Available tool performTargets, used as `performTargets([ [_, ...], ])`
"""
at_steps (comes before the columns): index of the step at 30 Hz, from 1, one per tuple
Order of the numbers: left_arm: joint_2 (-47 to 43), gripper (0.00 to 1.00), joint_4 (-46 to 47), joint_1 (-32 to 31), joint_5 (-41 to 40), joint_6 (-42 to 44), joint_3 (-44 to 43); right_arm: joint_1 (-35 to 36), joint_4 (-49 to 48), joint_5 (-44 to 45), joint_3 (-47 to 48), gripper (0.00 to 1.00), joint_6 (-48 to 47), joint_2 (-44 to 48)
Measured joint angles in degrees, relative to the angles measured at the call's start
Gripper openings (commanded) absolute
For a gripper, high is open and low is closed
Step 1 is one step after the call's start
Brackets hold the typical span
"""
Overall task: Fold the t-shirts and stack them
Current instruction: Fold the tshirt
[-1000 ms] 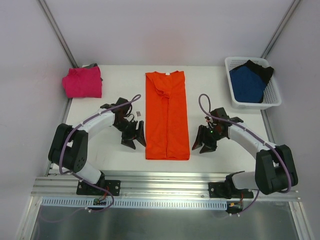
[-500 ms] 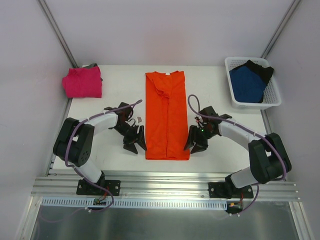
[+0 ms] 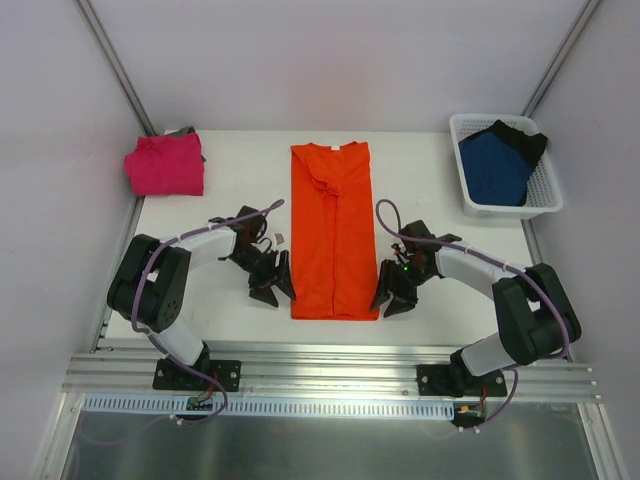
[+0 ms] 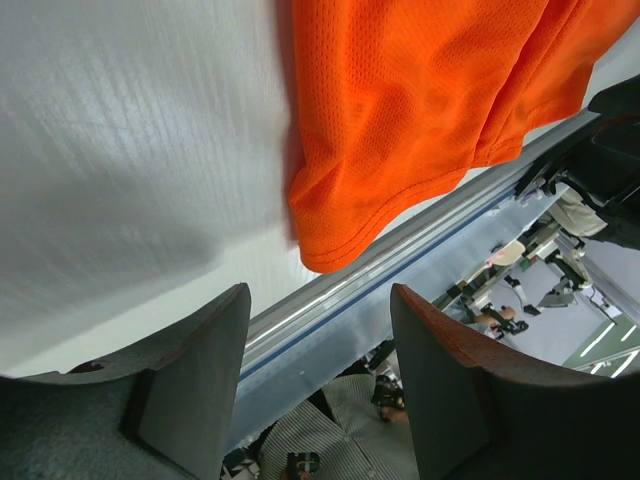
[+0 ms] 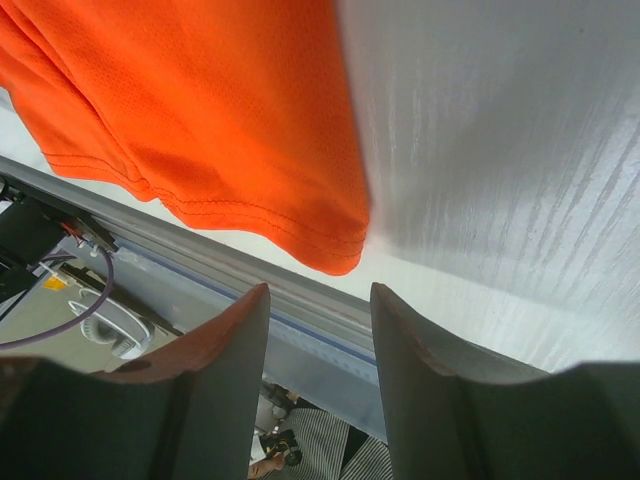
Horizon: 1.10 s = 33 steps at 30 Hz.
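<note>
The orange t-shirt (image 3: pixel 333 230) lies flat mid-table as a long narrow strip, collar at the far end. My left gripper (image 3: pixel 272 290) sits low beside its near left corner, open; in the left wrist view the hem corner of the orange shirt (image 4: pixel 420 100) ends just ahead of the empty gap of that gripper (image 4: pixel 320 295). My right gripper (image 3: pixel 390 298) stands open at the near right corner; the orange hem (image 5: pixel 200 120) ends just ahead of this gripper (image 5: pixel 320 290). The pink t-shirt (image 3: pixel 165 165) lies folded at the far left. The blue t-shirt (image 3: pixel 495 165) and black t-shirt (image 3: pixel 525 135) are in the basket.
A white mesh basket (image 3: pixel 548 190) stands at the far right corner. A small tag (image 3: pixel 279 237) lies on the table left of the orange shirt. The table's near edge and metal rail (image 3: pixel 330 365) run just on the near side of both grippers.
The right gripper has moved inward to the orange shirt's near right corner, the left one staying roughly in place. Their jaws have narrowed a little. The shirt has not moved.
</note>
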State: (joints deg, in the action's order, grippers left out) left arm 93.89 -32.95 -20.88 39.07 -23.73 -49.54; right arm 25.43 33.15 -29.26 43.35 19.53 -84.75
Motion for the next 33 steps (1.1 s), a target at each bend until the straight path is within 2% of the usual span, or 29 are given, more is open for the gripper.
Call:
performTargets([
  [4, 2.1, 0.6, 1.4, 0.0, 1.0, -0.3, 0.0, 0.0, -0.3, 0.1, -0.1, 0.48, 0.0, -1.0],
  [15, 5.7, 0.52, 2.4, 0.0, 2.0, -1.2, -0.2, -0.1, -1.9, 0.1, -1.0, 0.44, 0.4, -2.6],
  [25, 6.1, 0.38, 3.9, 0.0, 2.5, -2.9, 0.4, -0.2, -3.7, 0.0, -0.9, 0.34, 0.7, -5.0],
  [33, 6.1, 0.37, 4.6, -1.3, 2.7, -3.4, 0.6, -0.2, -4.2, 0.0, -0.9, 0.31, 0.8, -5.1],
])
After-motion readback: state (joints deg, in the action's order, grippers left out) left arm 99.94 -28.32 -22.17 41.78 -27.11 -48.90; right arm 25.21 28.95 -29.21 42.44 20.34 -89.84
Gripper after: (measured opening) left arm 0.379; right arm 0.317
